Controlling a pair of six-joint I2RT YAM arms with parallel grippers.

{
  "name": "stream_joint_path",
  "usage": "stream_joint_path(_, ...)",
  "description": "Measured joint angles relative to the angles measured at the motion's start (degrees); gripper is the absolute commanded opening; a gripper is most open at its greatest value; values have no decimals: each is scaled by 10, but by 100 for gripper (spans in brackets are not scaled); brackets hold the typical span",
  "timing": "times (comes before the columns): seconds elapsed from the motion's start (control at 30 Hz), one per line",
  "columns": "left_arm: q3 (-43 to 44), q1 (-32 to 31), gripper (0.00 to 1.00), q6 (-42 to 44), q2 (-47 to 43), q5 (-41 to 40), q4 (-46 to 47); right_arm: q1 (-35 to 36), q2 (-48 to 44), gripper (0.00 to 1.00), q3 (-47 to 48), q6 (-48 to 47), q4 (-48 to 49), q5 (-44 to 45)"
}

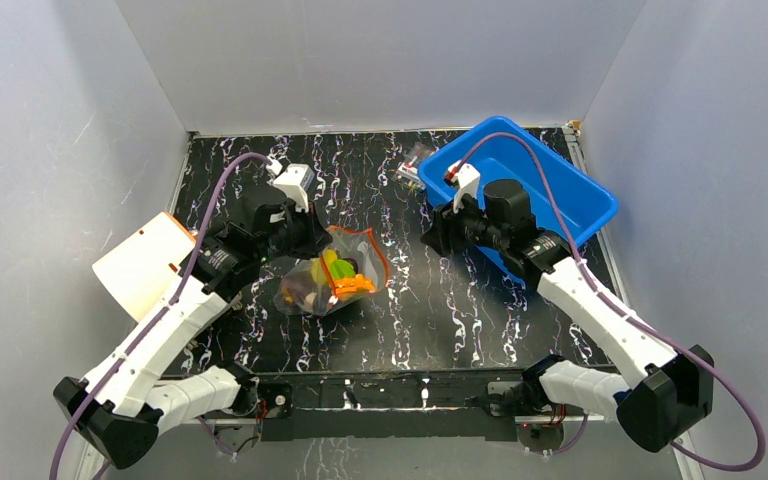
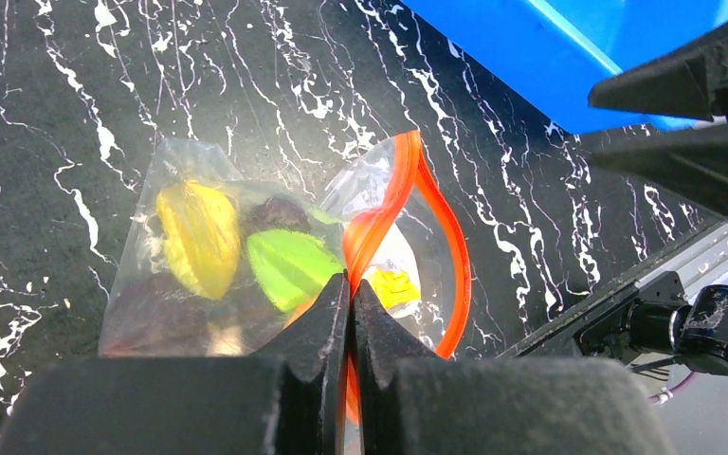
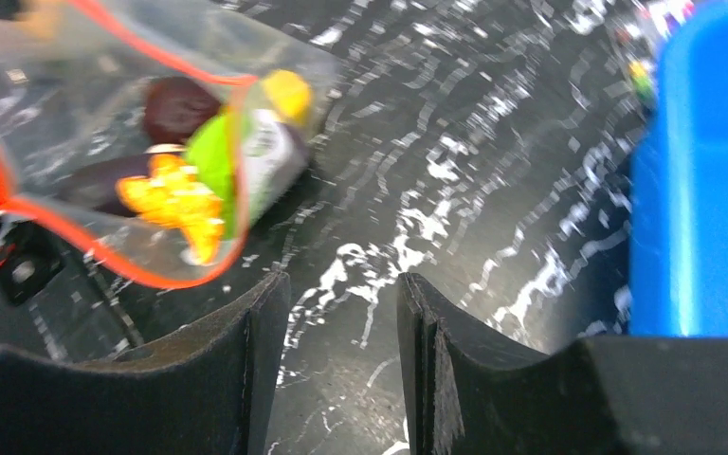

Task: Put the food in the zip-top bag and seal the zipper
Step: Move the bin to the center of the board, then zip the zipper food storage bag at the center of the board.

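In my top view the black marbled table (image 1: 460, 300) fills the middle, with the blue bin (image 1: 570, 190) at upper right and the zip-top bag (image 1: 362, 246) just left of centre, well apart from the bin. My left gripper (image 2: 351, 296) is pinched tight on the bag's mouth edge, while my right gripper (image 3: 341, 313) hangs part open on nothing. The food (image 2: 199, 237), in yellow, green and dark pieces, lies inside the bag, whose zipper (image 2: 455, 275) gapes in a loop.

Bare tabletop (image 1: 430, 300) lies between the zip-top bag (image 1: 332, 275) and blue bin (image 1: 560, 165) — the bin blocks the far right.
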Motion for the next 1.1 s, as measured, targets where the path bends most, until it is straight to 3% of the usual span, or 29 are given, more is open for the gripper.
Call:
stream_joint_path(0.17,14,0,0,0,20,12,1,19,-50,49,-32,-31,56,-106)
stream_joint_path(0.3,16,0,0,-7,26,21,7,80,-91,53,-63,-54,101,-138)
stream_joint_path(0.53,16,0,0,-21,38,45,28,199,-75,56,-78,-84,151,-113)
stream_joint_path(0.77,16,0,0,-37,43,61,42,282,-3,63,-78,-126,166,-33)
stream_joint_path(0.83,16,0,0,-40,43,63,45,300,18,59,-78,-143,167,-2)
stream_joint_path(0.97,16,0,0,-45,43,67,45,323,55,37,-78,-170,167,36)
stream_joint_path(1.1,16,0,0,-48,43,70,45,330,74,24,-78,-183,173,51)
